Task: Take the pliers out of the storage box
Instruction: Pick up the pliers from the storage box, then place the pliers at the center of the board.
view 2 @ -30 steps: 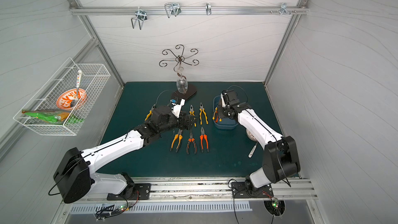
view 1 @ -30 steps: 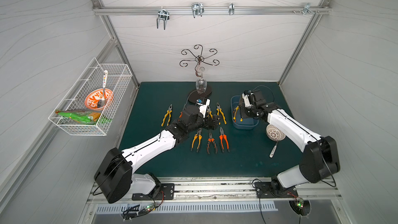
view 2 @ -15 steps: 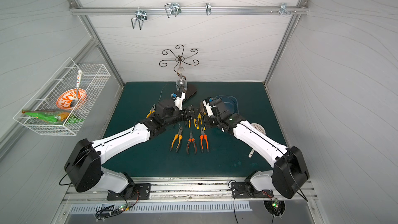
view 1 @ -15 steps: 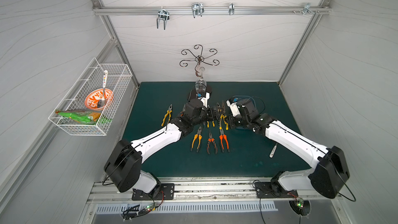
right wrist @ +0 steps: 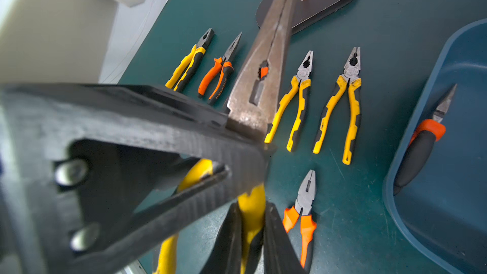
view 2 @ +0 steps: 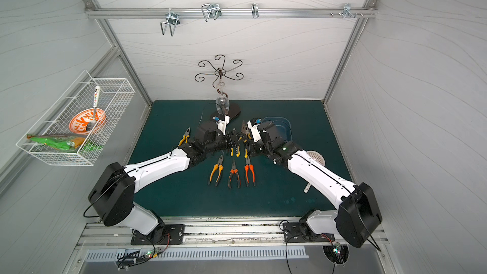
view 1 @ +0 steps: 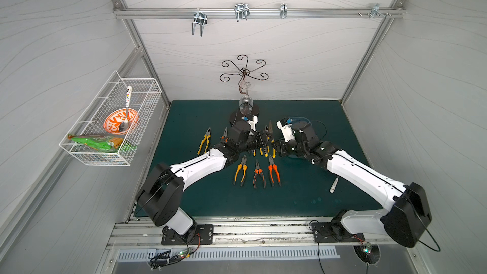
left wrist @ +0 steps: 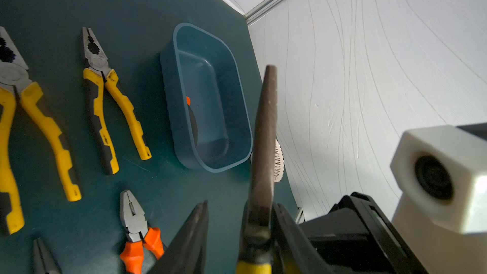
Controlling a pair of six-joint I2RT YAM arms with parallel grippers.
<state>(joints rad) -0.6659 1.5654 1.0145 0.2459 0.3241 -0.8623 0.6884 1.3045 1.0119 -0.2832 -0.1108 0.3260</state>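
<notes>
**Left wrist view**
- Storage box [left wrist: 210,80]: blue plastic with rounded corners and plain walls. It sits at upper centre of frame on the dark green tabletop [left wrist: 131,9].
- Boxed pliers [left wrist: 191,122]: one pair, with an orange collar over a black grip. It lies along the box's left-hand wall.
- Long-nose pliers [left wrist: 264,127]: tarnished brown nose, shut, rising from the lower edge at frame centre (a yellow grip just shows at the bottom). They are outside the box.
- Laid-out pliers [left wrist: 105,96]: yellow-and-black pairs lie flat on the tabletop left of the box, with an orange-handled pair at lower left.
- Left end effector [left wrist: 240,206]: fingers apart, one on either side of the long-nose pliers. The right-hand finger is just beside them, and a gap shows at the left-hand one.

**Right wrist view**
- Long-nose pliers: they run from lower centre to the top edge, above the tabletop.
- Right end effector [right wrist: 251,206]: clamped on a yellow grip of the long-nose pliers at lower centre.
- Left end effector: fills the left half of the frame, with its two fingers reaching across to the hinge and grips.
- Storage box: at the right edge, with the boxed pliers inside, nose toward the top.
- Laid-out pliers: four in a row at mid-frame and one orange pair below.

**Both top views**
- Left arm [view 1: 200,167] and right arm [view 1: 361,172]: the forearms slant inward from the lower rail, and the wrists meet at frame centre.
- Laid-out pliers: three lie in a row just below the meeting point.
- Storage box: mostly hidden behind the right wrist.
</notes>
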